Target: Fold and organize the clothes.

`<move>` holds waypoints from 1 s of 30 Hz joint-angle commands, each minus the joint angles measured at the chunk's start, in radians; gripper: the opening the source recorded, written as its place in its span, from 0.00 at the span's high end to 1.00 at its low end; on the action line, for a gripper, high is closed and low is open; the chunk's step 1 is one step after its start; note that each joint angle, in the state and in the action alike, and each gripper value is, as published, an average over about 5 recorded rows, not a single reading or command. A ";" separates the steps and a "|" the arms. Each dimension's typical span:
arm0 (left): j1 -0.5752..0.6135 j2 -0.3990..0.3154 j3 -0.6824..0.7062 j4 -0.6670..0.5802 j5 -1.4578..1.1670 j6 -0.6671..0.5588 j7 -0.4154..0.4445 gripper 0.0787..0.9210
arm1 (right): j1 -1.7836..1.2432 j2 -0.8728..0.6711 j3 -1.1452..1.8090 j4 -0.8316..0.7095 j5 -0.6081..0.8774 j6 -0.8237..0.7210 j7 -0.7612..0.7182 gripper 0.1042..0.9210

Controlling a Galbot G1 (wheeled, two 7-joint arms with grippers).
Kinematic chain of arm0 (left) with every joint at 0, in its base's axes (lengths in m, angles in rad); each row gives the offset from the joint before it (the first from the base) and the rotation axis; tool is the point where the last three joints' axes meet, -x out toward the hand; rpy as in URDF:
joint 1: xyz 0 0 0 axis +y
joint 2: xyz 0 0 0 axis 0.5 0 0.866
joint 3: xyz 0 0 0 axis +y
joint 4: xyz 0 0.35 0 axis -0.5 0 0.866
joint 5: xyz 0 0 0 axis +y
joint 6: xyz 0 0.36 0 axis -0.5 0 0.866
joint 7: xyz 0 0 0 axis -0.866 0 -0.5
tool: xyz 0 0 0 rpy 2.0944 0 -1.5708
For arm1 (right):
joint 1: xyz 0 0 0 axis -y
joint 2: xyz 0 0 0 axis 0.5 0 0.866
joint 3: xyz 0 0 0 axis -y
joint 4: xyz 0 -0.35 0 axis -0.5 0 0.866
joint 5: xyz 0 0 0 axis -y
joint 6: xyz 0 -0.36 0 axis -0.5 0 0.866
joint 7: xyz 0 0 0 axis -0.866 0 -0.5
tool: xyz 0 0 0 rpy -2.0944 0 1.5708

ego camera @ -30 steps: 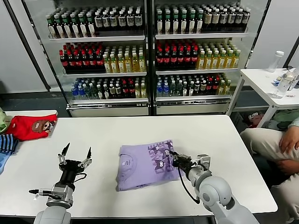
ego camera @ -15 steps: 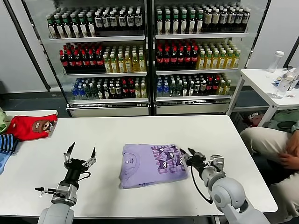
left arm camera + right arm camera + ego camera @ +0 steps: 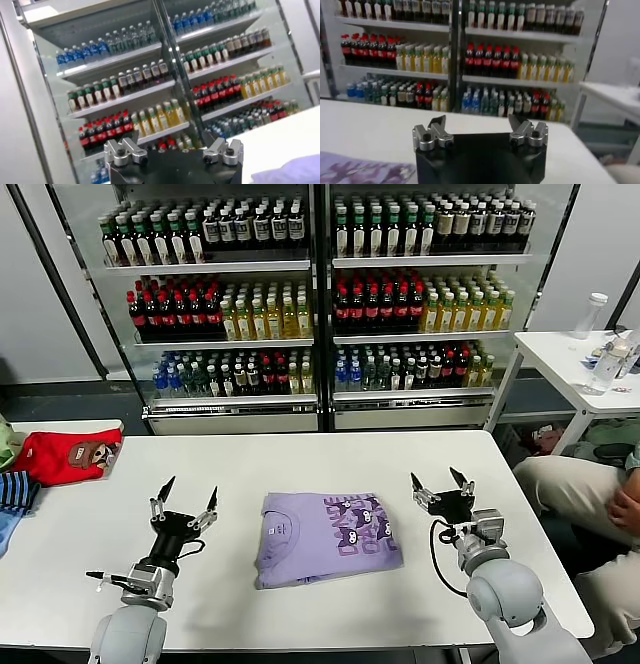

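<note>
Since the lavender cotton T-shirt (image 3: pixel 328 537) lies folded into a neat rectangle at table centre, cat print up, both arms flank it: the left gripper (image 3: pixel 186 500) at nine o'clock, the right gripper (image 3: pixel 441 481) at three, each spread wide, holding nothing, likely finished.

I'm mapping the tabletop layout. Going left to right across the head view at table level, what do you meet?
Blue striped cloth → red garment → left gripper, open → folded lavender T-shirt → right gripper, open → seated person's legs off the table's right end.
</note>
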 commanded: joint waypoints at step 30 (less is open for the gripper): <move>-0.146 -0.020 0.013 0.143 -0.079 -0.055 0.068 0.12 | 0.101 0.040 0.002 -0.153 -0.261 0.159 -0.046 0.12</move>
